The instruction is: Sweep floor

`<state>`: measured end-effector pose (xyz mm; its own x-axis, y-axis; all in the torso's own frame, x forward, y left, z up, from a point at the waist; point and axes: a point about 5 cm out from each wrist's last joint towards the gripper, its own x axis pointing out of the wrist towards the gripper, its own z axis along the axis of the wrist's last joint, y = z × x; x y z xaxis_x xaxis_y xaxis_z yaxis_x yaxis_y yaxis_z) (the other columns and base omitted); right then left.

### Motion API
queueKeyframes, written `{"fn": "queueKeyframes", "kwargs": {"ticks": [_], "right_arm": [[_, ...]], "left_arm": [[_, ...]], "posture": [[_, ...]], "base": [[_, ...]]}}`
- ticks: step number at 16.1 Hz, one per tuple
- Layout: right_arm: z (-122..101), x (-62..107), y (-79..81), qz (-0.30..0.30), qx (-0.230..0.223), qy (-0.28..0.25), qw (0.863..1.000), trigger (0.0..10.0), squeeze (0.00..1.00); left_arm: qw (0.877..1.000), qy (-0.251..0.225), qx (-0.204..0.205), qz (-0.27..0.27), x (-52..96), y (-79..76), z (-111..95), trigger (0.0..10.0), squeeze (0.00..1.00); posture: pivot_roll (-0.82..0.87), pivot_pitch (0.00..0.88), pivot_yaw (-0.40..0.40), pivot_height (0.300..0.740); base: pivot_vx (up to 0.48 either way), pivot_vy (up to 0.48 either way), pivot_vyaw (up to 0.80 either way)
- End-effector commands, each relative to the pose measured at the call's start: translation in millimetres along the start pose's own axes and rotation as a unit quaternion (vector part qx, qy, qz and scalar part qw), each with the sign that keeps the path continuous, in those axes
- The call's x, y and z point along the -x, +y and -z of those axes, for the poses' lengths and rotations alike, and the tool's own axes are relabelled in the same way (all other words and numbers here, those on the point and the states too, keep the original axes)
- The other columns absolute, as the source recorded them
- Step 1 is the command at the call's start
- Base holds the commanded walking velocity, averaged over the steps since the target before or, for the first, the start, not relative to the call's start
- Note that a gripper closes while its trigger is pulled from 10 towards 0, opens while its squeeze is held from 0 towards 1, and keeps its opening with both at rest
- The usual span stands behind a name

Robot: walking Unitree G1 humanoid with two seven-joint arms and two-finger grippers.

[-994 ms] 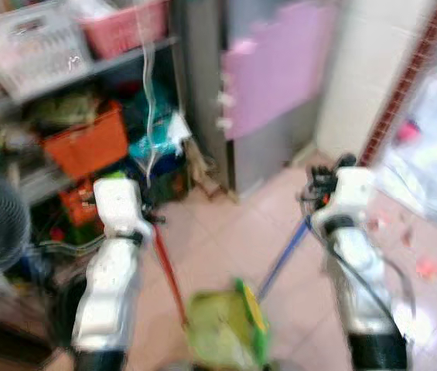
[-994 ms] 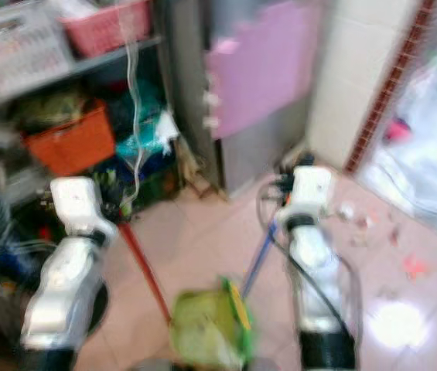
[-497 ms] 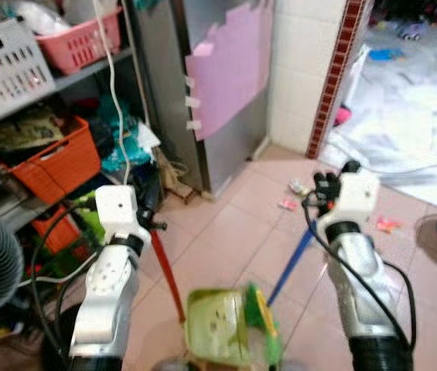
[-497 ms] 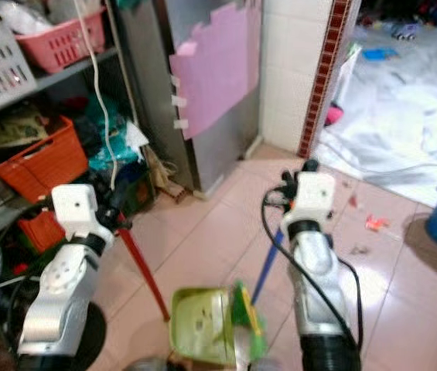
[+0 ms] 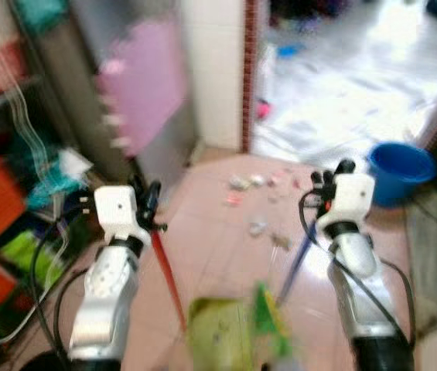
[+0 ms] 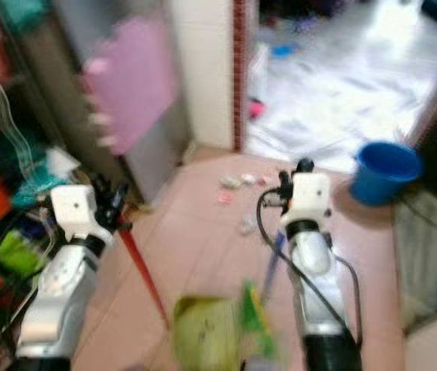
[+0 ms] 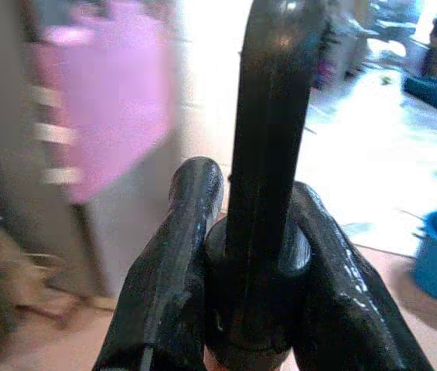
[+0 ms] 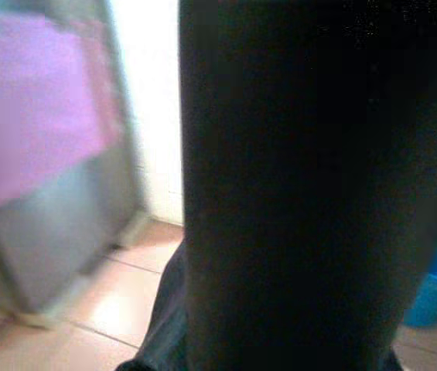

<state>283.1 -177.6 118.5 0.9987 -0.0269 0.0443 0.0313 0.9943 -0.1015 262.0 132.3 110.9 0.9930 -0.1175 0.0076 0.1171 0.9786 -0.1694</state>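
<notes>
View: blurred; the camera has swung toward the robot's right since half a second ago, so the shelves with baskets have slid to the left edge and a blue bucket [image 5: 401, 168] now sits at right centre.
Left claw: the left claw [image 5: 150, 202], left of centre, stays clamped on the black top of the red handle [image 5: 168, 280]; the left wrist view shows fingers [image 7: 168, 278] pressed on both sides of it.
Right claw: the right claw [image 5: 325, 179], right of centre, keeps the blue handle [image 5: 298, 263] against it; how far it is open cannot be told.
Dustpan: the green dustpan [image 5: 220, 335] hangs at lower centre, as before.
Litter: scraps of litter [image 5: 258, 202] lie on the pink tiled floor [image 5: 218, 239], upper centre, near the doorway.
Backdrop: pink sheet [image 5: 145, 93] on the grey cabinet, upper left.
</notes>
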Motion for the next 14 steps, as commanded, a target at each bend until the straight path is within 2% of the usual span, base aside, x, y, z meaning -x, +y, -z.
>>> {"fn": "queueKeyframes", "kwargs": {"ticks": [1,6,12,14], "right_arm": [[-12,-4.2,9.9,-0.012,0.007,-0.026,1.000,10.0,0.00],[-17,-10.5,3.6,0.000,0.020,-0.034,0.999,10.0,0.00],[-19,-13.2,-6.4,0.039,0.054,-0.034,0.997,10.0,0.00],[-17,-15.6,-16.1,0.069,0.077,-0.026,0.994,10.0,0.00]], "left_arm": [[0.999,-0.032,0.007,0.002,-1.4,1.8,-14,10.0,0.00],[1.000,-0.026,0.000,-0.010,-3.0,3.1,-15,10.0,0.00],[0.999,-0.034,-0.019,-0.004,-5.1,2.0,-23,10.0,0.00],[0.998,-0.046,-0.033,0.005,-6.3,0.5,-26,10.0,0.00]], "posture": [[-0.02,0.014,0.098,0.740],[-0.02,0.028,0.097,0.740],[-0.01,0.033,0.097,0.740],[-0.01,0.035,0.098,0.740]], "base": [[0.375,0.296,-0.57],[0.308,0.364,0.00],[0.000,0.423,0.00],[0.142,0.405,0.00]]}}
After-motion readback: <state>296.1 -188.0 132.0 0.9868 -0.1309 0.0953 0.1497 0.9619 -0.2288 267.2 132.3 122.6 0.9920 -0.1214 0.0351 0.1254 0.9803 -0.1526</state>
